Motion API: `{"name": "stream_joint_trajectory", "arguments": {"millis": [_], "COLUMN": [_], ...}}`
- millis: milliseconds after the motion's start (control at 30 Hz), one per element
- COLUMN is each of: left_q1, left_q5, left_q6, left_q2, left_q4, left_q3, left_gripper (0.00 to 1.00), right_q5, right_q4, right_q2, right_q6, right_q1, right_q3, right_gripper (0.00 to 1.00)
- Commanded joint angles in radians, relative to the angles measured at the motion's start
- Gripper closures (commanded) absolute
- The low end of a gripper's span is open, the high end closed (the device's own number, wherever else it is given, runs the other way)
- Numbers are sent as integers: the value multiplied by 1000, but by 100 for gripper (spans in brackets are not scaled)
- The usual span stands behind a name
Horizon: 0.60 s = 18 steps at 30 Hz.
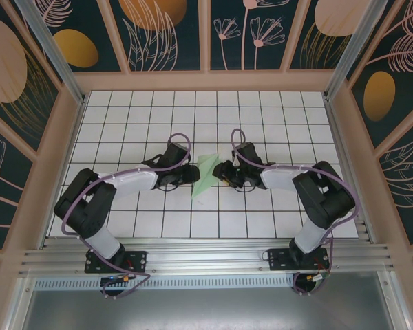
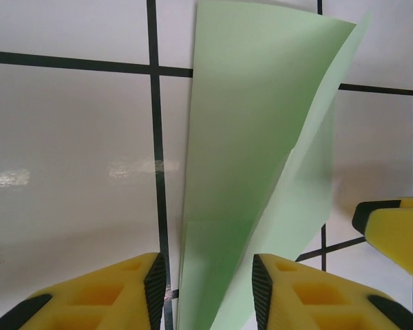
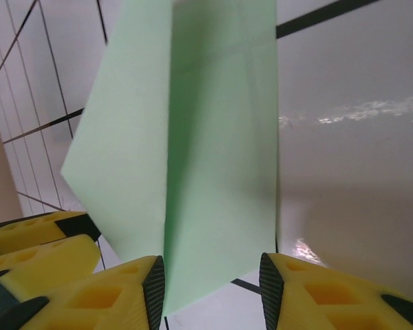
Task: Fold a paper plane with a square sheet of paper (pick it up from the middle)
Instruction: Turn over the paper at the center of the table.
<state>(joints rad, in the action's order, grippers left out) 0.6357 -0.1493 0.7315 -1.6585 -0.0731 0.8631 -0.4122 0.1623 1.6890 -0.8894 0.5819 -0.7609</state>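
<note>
The square sheet of paper, pale green, is folded into a narrow pointed paper plane [image 1: 204, 176] with a centre crease. It lies on the white grid table between my two grippers. My left gripper [image 1: 194, 175] is at its left side and my right gripper [image 1: 219, 172] at its right side. In the left wrist view the paper plane [image 2: 255, 137] runs up from between the open yellow fingers of the left gripper [image 2: 208, 289], unpinched. In the right wrist view the paper plane [image 3: 213, 151] lies between the right gripper's [image 3: 212, 289] parted pads, one wing raised.
The white grid table [image 1: 124, 124] is walled by wooden frames with patterned panels on three sides. A right gripper finger [image 2: 399, 234] shows at the right edge of the left wrist view. Left gripper fingers [image 3: 41, 240] show at the lower left of the right wrist view.
</note>
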Motion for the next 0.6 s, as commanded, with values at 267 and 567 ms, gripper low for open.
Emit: {"name": "stream_joint_trajectory", "arguments": {"millis": [267, 567], "left_q1": [0, -1], "left_q5": [-57, -75], "left_q6": [-33, -33], "left_q2": [-50, -110], "left_q4": [21, 28], "left_q3": [9, 4], "left_gripper": [65, 67], "right_q5": [34, -2], "right_q4": [-4, 49], "right_q2": [45, 70], "right_q6": [-46, -54], "right_q1": [20, 29], "right_q3": [-5, -14], "right_gripper": [57, 59]}}
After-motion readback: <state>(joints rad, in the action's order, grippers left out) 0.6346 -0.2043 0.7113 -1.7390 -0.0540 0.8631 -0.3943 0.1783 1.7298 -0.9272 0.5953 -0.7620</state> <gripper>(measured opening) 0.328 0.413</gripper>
